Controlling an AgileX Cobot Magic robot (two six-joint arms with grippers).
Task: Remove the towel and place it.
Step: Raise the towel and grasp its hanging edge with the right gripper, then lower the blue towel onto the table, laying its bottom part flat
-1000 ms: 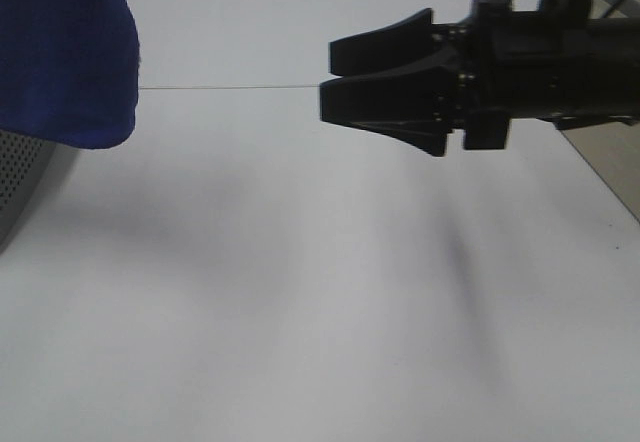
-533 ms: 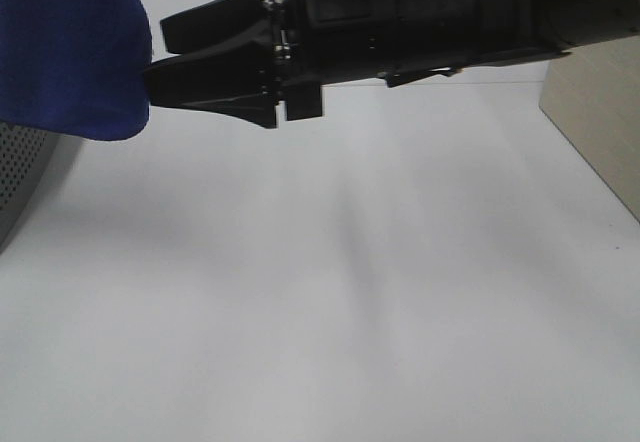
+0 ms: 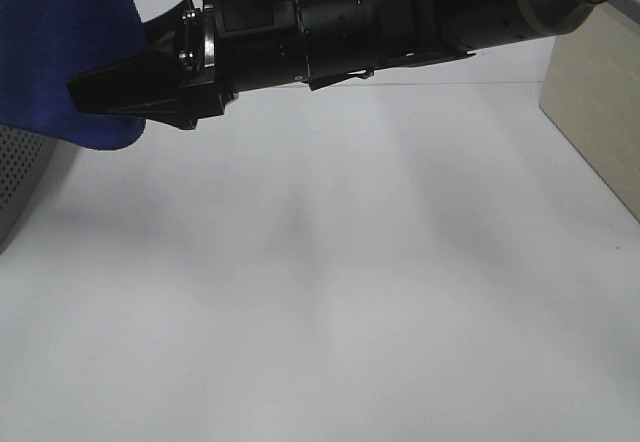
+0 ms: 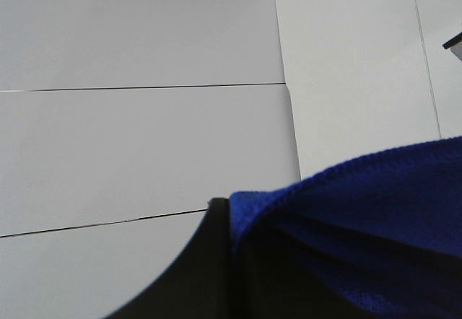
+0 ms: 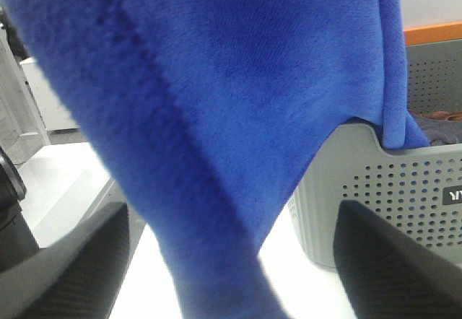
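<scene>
White surface (image 3: 350, 292), mostly bare. Towel (image 3: 60, 52) hangs at 10 o'clock in the high view, long axis vertical, with its lower edge clear of the grey basket (image 5: 375, 182). The left hand (image 4: 231, 218) is closed on the towel's top hem and holds it up. The right hand (image 5: 231, 218) comes in from 2 o'clock pointing at 9, fingers spread wide with the cloth hanging between them, not pinched. The right hand is nearer the free edge, so closing there looks like the next step.

The towel (image 5: 238, 81) is plush cloth, the basket (image 5: 382, 189) perforated matt plastic, the surface (image 3: 320, 322) smooth and matt.
</scene>
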